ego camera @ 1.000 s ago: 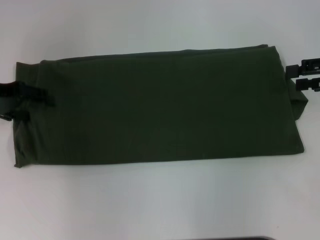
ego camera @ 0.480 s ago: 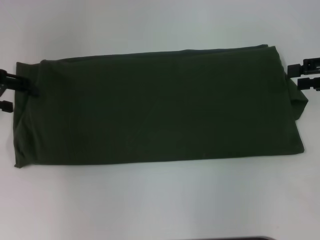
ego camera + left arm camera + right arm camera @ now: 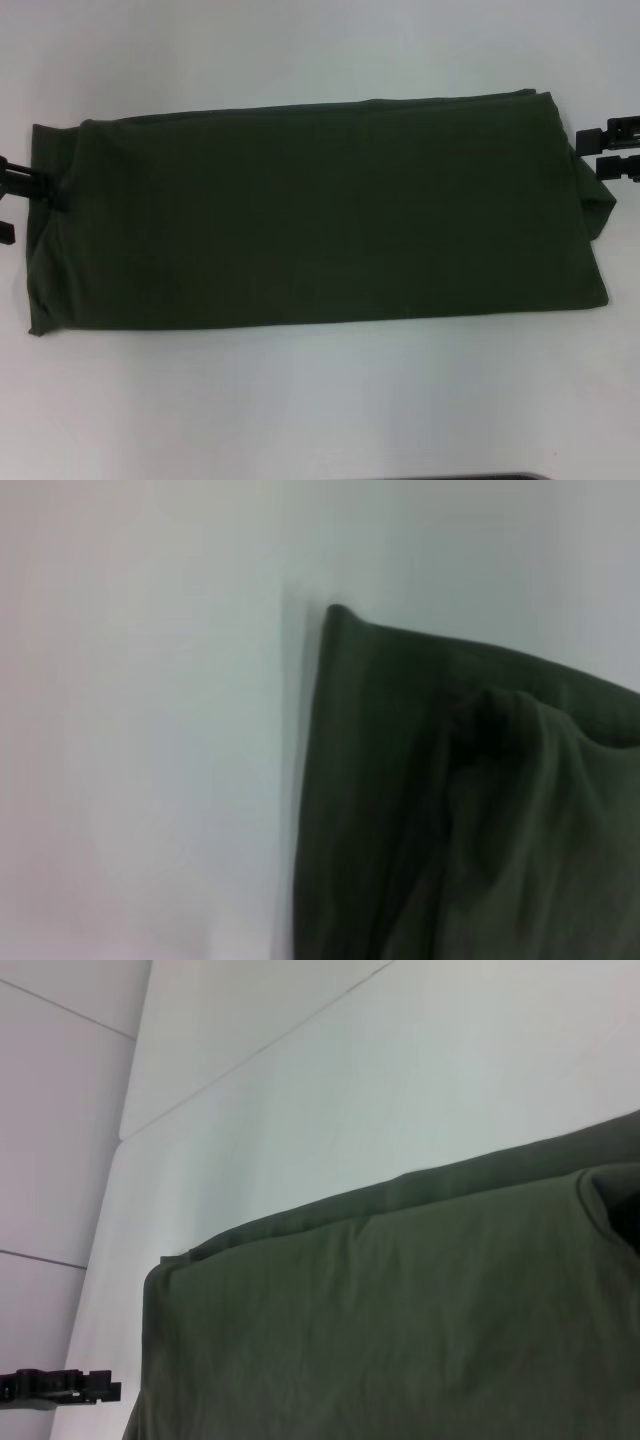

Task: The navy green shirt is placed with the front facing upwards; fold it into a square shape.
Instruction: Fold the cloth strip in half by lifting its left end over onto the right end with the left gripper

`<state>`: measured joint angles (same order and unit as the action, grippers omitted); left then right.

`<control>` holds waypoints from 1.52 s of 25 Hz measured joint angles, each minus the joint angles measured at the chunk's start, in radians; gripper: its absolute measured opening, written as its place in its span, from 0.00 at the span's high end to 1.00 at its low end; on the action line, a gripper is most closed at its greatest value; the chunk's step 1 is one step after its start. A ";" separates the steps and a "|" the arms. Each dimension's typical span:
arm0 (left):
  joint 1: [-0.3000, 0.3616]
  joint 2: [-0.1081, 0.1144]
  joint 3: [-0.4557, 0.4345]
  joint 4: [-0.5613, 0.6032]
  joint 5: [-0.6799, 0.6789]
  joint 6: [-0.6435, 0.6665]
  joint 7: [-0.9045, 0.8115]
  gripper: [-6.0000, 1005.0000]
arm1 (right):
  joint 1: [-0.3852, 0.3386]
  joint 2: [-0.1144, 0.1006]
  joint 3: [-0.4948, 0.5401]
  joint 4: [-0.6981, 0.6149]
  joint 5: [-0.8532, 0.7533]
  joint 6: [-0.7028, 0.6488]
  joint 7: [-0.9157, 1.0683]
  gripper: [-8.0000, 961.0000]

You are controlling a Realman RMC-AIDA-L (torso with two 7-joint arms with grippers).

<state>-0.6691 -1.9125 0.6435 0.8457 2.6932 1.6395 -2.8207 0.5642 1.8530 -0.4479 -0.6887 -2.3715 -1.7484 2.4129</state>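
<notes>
One navy green shirt [image 3: 310,215], long axis left-right | left tool [image 3: 22,198] open | right tool [image 3: 608,151] open

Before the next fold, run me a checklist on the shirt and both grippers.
1. The navy green shirt lies as a long flat band on the white table, plain side up: ok.
2. Square shape reached: not ok; it is far wider than deep.
3. Left gripper open at the shirt's left end, one finger over the edge: ok.
4. Right gripper open just off the right end, holding no cloth: ok.
5. Right end tidy: not ok; a flap sticks out under the gripper.
6. Layers aligned underneath: cannot tell.
</notes>
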 joint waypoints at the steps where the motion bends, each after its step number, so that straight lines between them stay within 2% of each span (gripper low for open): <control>1: 0.000 0.000 0.000 -0.002 0.001 -0.002 -0.001 0.13 | 0.000 0.000 0.000 0.000 0.000 0.001 0.000 0.17; 5: 0.000 -0.003 0.001 -0.007 0.003 -0.015 -0.004 0.13 | 0.000 0.000 -0.003 0.000 0.000 0.001 0.000 0.17; 10: 0.000 -0.018 0.001 -0.016 0.003 -0.052 -0.002 0.13 | -0.001 0.002 -0.003 0.000 0.000 0.001 0.000 0.17; 30: 0.001 -0.023 0.013 -0.046 0.005 -0.147 0.013 0.13 | -0.005 0.003 -0.003 0.000 -0.001 0.000 0.000 0.17; 38: -0.002 -0.026 0.060 -0.066 0.014 -0.166 0.013 0.13 | -0.006 0.002 -0.003 0.000 -0.002 0.001 0.000 0.17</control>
<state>-0.6707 -1.9385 0.7031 0.7799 2.7074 1.4736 -2.8077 0.5583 1.8547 -0.4510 -0.6887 -2.3731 -1.7473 2.4130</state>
